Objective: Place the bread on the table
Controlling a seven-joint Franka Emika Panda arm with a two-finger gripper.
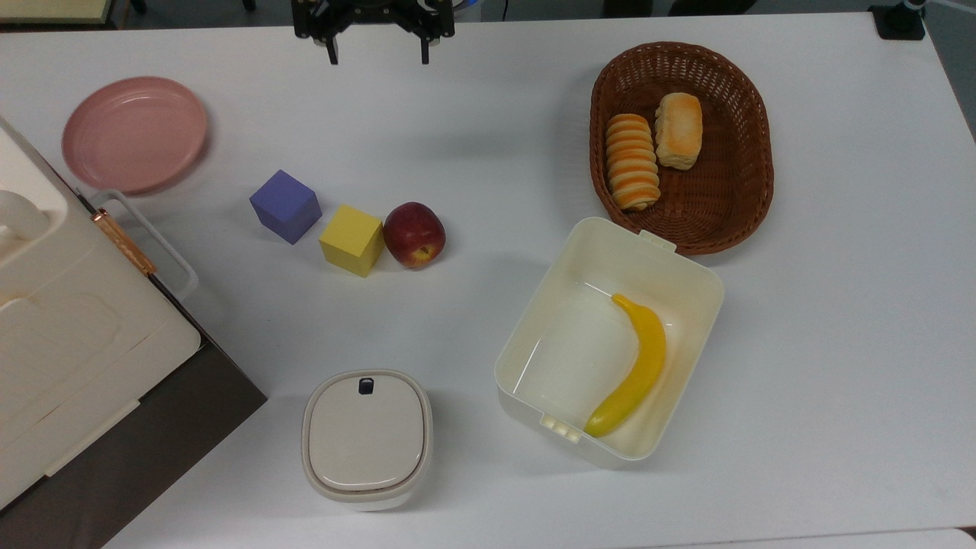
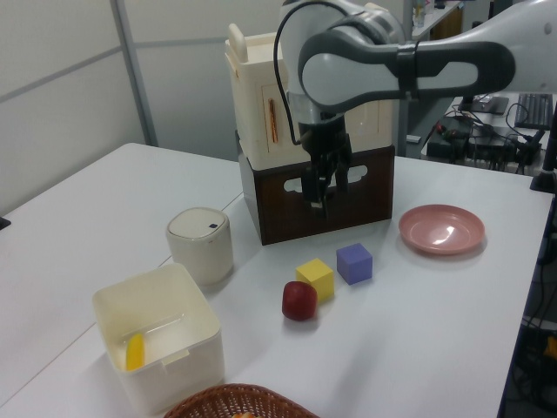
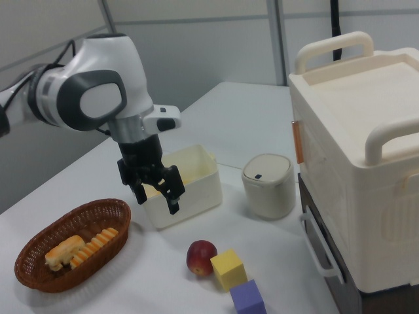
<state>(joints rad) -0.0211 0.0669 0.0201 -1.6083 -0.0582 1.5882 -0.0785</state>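
- Gripper (image 1: 377, 55) hangs above the table (image 1: 488, 114) at the top view's upper edge, fingers spread apart, nothing between them.
- Bread (image 1: 679, 130) lies in the brown wicker basket (image 1: 751, 191), touching the striped roll (image 1: 632, 161) on the top view's left.
- Gripper is well apart from the basket.
- Right view: gripper (image 3: 157, 199) in the air in front of the cream bin (image 3: 200, 190); bread (image 3: 64, 252) in the basket.
- Red apple (image 1: 414, 235) touches the yellow cube (image 1: 351, 239).

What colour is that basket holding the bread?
Brown woven wicker basket, clearest in the top view.
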